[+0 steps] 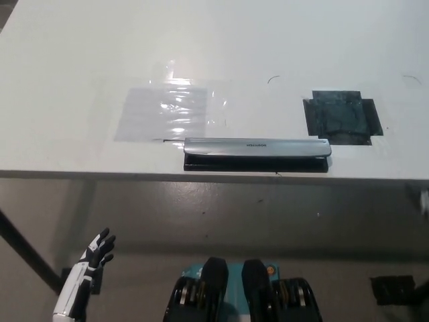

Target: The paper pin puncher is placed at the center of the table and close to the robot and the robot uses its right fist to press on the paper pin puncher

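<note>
The paper pin puncher (257,153), a long silver bar on a black base, lies along the near edge of the white table (80,54), about the middle. Nothing touches it. My white left hand (87,272) hangs low at the picture's lower left, below the table edge, with its fingers apart and holding nothing. My black right arm and hand are out of the picture.
A clear plastic sheet (164,111) lies flat on the table just behind the puncher's left end. A dark square patch (342,117) sits on the table behind its right end. A dark table leg (23,248) slants at the lower left.
</note>
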Controlling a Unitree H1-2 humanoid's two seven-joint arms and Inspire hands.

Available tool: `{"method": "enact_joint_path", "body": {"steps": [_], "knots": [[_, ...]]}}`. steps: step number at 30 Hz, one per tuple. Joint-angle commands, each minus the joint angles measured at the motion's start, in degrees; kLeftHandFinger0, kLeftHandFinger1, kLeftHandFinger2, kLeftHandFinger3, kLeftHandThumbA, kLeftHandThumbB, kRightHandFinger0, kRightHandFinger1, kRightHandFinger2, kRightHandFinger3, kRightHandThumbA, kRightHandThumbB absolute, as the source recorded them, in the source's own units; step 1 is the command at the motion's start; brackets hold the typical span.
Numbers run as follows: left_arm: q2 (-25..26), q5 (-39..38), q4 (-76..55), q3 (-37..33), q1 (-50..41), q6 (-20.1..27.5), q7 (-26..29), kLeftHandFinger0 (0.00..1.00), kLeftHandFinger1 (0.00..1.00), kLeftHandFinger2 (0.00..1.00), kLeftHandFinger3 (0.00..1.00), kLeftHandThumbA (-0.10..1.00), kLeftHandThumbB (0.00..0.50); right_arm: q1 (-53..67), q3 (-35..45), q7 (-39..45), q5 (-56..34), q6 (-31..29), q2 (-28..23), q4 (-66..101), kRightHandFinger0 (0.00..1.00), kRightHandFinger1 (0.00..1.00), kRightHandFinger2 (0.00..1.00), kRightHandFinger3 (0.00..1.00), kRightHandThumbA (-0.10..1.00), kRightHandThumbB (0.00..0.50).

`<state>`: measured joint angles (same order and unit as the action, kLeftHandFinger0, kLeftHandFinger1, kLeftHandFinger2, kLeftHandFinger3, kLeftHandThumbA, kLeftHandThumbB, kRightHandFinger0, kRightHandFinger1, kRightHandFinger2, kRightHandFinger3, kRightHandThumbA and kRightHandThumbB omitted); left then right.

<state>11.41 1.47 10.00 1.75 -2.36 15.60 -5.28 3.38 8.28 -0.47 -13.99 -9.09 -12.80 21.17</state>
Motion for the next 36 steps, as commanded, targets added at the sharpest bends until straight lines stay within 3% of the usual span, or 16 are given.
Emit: {"method": "enact_joint_path", "body": {"steps": [1,2,3,4,5,6,7,9,10,12,17,23,26,29,34,36], "knots": [[2.09,-0.22,-0.99,0.44,3.11,1.35,-0.78,1.0,1.0,1.0,1.0,1.0,0.166,16.26,-3.77,9.99,-10.3,-11.14,-0.69,4.13,0.09,0.09,0.1,0.13,1.0,0.136],[2.01,-0.74,-1.2,0.43,2.96,1.13,-1.06,1.0,1.0,1.0,1.0,1.0,0.163,16.04,-4.67,11.13,-10.65,-11.0,-0.27,0.28,0.26,0.29,0.31,0.34,1.0,0.128],[1.91,-0.81,-0.91,0.43,3.08,1.28,-1.0,1.0,1.0,1.0,1.0,1.0,0.172,15.63,-5.34,9.02,-6.39,-8.77,1.6,-3.95,0.61,0.64,0.68,0.69,1.0,0.191],[1.89,-0.85,-0.82,0.38,3.13,1.32,-0.99,1.0,1.0,1.0,1.0,1.0,0.183,15.55,-6.73,7.26,-3.11,-4.96,2.63,-5.62,0.86,0.9,1.0,0.99,1.0,0.26],[1.91,-0.98,-0.67,0.35,3.15,1.74,-1.06,1.0,1.0,1.0,1.0,1.0,0.177,15.54,-8.1,6.69,-1.96,-1.92,3.29,-6.27,1.0,1.0,1.0,1.0,1.0,0.301],[2.02,-1.16,-0.35,0.29,3.26,2.17,-1.17,1.0,1.0,1.0,1.0,1.0,0.176,14.7,-10.1,6.64,-2.69,1.45,4.88,-8.62,1.0,1.0,1.0,1.0,1.0,0.254],[2.01,-1.11,-0.3,0.21,3.43,2.03,-1.11,1.0,1.0,1.0,1.0,1.0,0.181,14.17,-10.6,6.46,-2.28,1.76,5.28,-9.93,1.0,1.0,1.0,1.0,1.0,0.251],[1.9,-1.28,-0.44,0.12,3.56,1.16,-1.1,1.0,1.0,1.0,1.0,1.0,0.195,12.13,-11.96,4.28,1.78,4.09,7.1,-14.83,1.0,1.0,1.0,1.0,1.0,0.317],[1.68,-1.67,-0.7,0.03,3.28,0.76,-1.25,1.0,1.0,1.0,1.0,1.0,0.194,12.03,-12.06,3.8,2.27,4.65,7.53,-15.87,1.0,1.0,1.0,1.0,1.0,0.324],[1.52,-1.87,-0.51,0.08,3.21,1.34,-1.12,1.0,1.0,1.0,1.0,1.0,0.186,10.57,-12.13,4.53,2.1,3.54,7.92,-19.83,1.0,1.0,1.0,1.0,1.0,0.343],[1.67,-2.28,-1.91,0.47,3.2,-2.94,-1.1,1.0,1.0,1.0,1.0,1.0,0.239,9.0,-12.46,5.61,5.28,0.22,6.12,-22.15,1.0,1.0,1.0,1.0,1.0,0.367],[1.76,-3.9,-2.67,-0.06,2.58,-5.8,-2.81,1.0,1.0,1.0,1.0,1.0,0.222,8.38,-11.3,5.44,5.09,-1.19,5.69,-24.31,1.0,1.0,1.0,1.0,1.0,0.419],[1.99,-3.39,-3.52,-0.35,1.88,-8.13,-3.01,1.0,1.0,1.0,1.0,1.0,0.258,8.66,-11.33,5.18,6.4,-2.19,5.71,-24.7,1.0,1.0,1.0,1.0,1.0,0.412],[1.96,-3.35,-4.86,-0.4,0.52,-10.38,-3.03,1.0,1.0,1.0,1.0,1.0,0.244,9.28,-11.28,5.44,6.27,-2.25,5.7,-24.84,1.0,1.0,1.0,1.0,1.0,0.43],[1.95,-3.69,-5.63,-0.42,-1.96,-9.69,-3.47,1.0,1.0,1.0,1.0,1.0,0.201,9.92,-11.14,6.07,5.91,-1.93,5.3,-24.62,1.0,1.0,1.0,1.0,1.0,0.406],[1.96,-3.73,-5.51,-0.25,-2.15,-9.64,-3.31,1.0,1.0,1.0,1.0,1.0,0.225,10.14,-11.34,5.99,6.53,-2.4,5.34,-24.52,1.0,1.0,1.0,1.0,1.0,0.405]]}}
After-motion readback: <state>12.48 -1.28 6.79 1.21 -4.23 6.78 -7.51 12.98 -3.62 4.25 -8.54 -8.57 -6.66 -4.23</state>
